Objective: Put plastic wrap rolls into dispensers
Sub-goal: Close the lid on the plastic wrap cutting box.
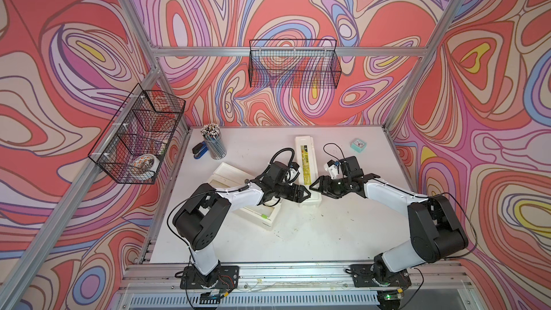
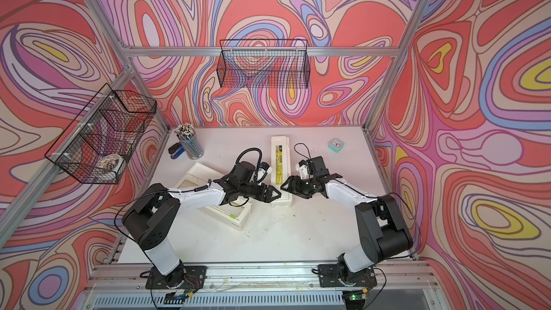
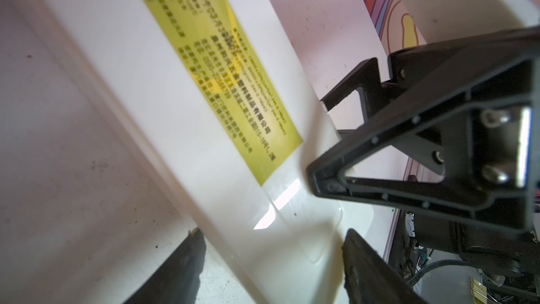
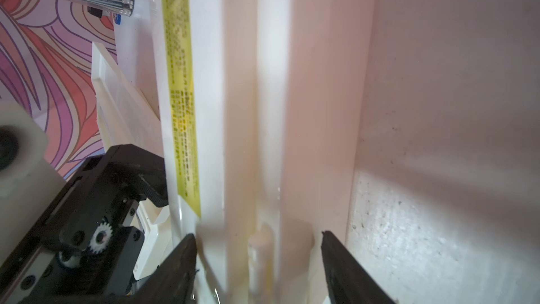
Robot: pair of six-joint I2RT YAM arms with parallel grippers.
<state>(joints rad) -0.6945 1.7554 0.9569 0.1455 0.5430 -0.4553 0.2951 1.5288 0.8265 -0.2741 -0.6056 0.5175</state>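
A long cream dispenser (image 1: pixel 305 156) with a yellow label strip (image 3: pixel 222 62) lies lengthways at mid-table. Both grippers meet at its near end. My left gripper (image 1: pixel 307 194) is closed on the box, its fingers either side of the box's end corner (image 3: pixel 292 247). My right gripper (image 1: pixel 313 187) is open and straddles the same end. In the right wrist view the lid (image 4: pixel 204 112) stands slightly raised, and a blurred pale plastic wrap roll (image 4: pixel 271 112) lies inside. A second dispenser (image 1: pixel 228 172) lies open under my left arm, showing a green tab (image 1: pixel 264 217).
A cup of pencils (image 1: pixel 213 144) and a blue stapler (image 1: pixel 198 149) stand at the back left. A small teal clock (image 1: pixel 358 145) sits at the back right. Wire baskets hang on the back wall (image 1: pixel 293 64) and the left wall (image 1: pixel 137 135).
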